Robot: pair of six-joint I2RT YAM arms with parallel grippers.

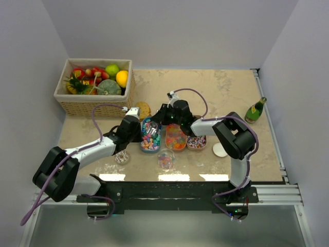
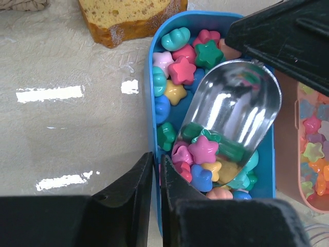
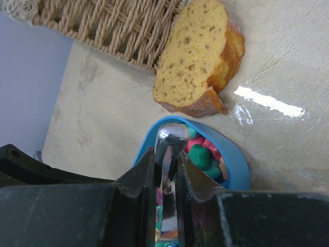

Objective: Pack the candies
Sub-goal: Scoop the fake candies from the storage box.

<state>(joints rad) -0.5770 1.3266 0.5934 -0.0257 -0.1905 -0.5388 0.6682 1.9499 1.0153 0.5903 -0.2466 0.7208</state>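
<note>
**Top external view.** A blue tray [image 1: 150, 152] holding pastel candies [image 1: 150, 135] is set at the centre of the table [image 1: 221, 92]. A salmon tray [image 1: 176, 150] of orange-red gummies [image 1: 175, 136] is placed just beside it at 3 o'clock, and swirled pieces [image 1: 196, 141] lie further along at 3 o'clock. A clear round container [image 1: 165, 159] is located at 6 o'clock of the trays. A wicker basket [image 1: 92, 107] of fruit is located at 10 o'clock and a green bottle [image 1: 255, 109] at 3 o'clock. The left gripper [image 1: 138, 131] is positioned at the blue tray's 9 o'clock wall. The right gripper [image 1: 160, 118] is positioned over its 12 o'clock end.

**Left wrist view.** The left gripper [image 2: 157, 164] is closed to a narrow slit on the 9 o'clock wall of the blue tray [image 2: 152, 103], with 1 finger outside and 1 inside. A metal scoop [image 2: 236, 108] is lowered among the candies [image 2: 182, 69], several of which rest at its lip. The right gripper [image 2: 280, 38] is seen at 2 o'clock. A cake slice [image 2: 128, 18] lies at 12 o'clock and the salmon tray [image 2: 288, 170] at 3 o'clock.

**Right wrist view.** The right gripper [image 3: 165, 154] is clamped on the handle of the scoop [image 3: 167, 141]. The blue tray [image 3: 236, 170] and its candies [image 3: 203, 152] are seen beneath. The cake slice [image 3: 193, 62] is located at 12 o'clock, just beside the wicker basket [image 3: 113, 31].
</note>
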